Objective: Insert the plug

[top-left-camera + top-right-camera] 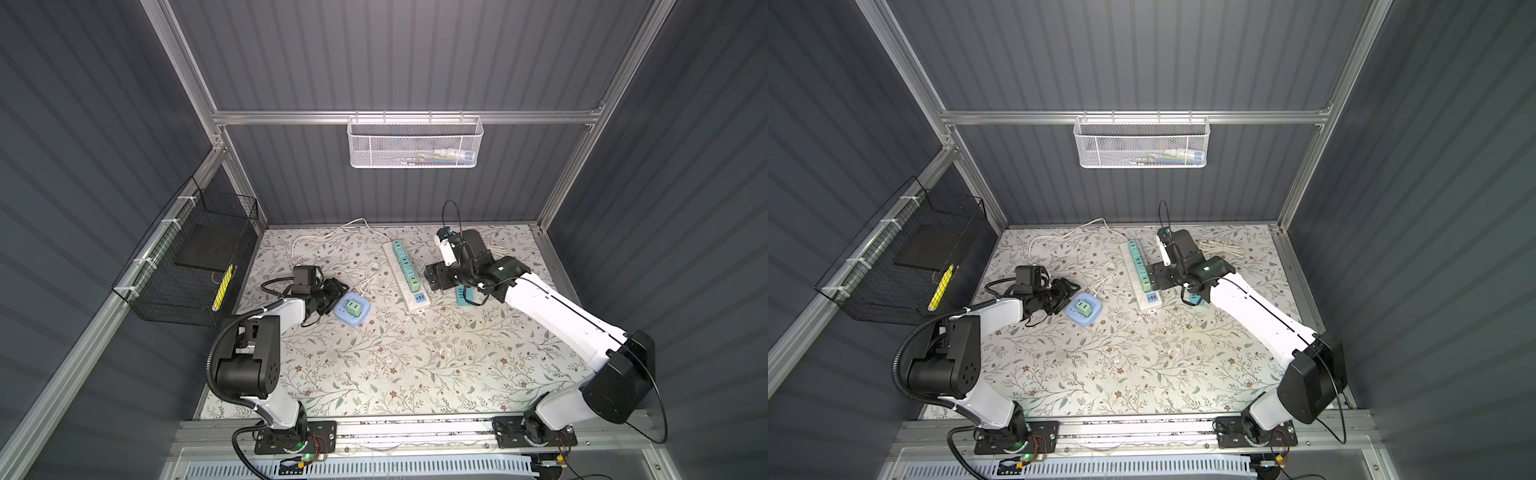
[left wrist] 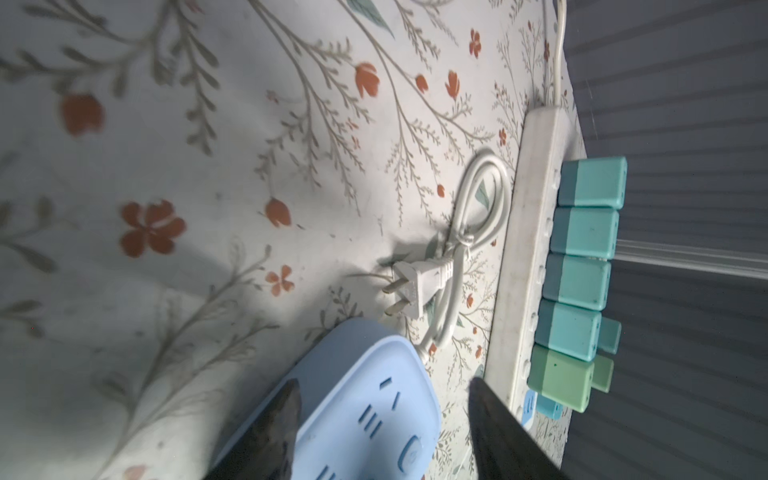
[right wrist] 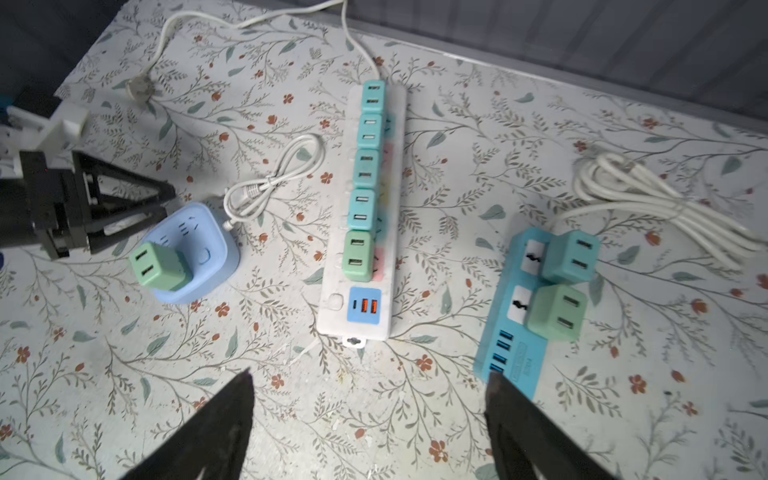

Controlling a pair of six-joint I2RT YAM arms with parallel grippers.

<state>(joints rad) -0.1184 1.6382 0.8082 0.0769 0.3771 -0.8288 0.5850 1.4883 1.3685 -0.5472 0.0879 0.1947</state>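
Left gripper (image 3: 168,203): jaws partly apart, nothing clamped between them. It lay low over the floral table (image 1: 395,365), at the light blue socket base (image 1: 341,319), left of centre in both top views. In the left wrist view one finger (image 2: 270,428) overlapped the base's edge and the other stood clear of it. I could not tell whether either pad touched the base.

Green plug (image 1: 354,308): it stood in the top face of the base with its two ports facing up. In the right wrist view it looked slightly tilted. I could not judge how deep it sat.

Right gripper (image 3: 370,375): jaws wide and empty, held above bare table. In both top views it was right of centre, just beside the white power strip (image 3: 332,320), which carried a row of teal adapters and one green one.

A blue strip (image 3: 511,357) lay partly under my right arm in both top views and held two more adapters. A small looped cord (image 3: 274,178) lay between the base and the white strip.
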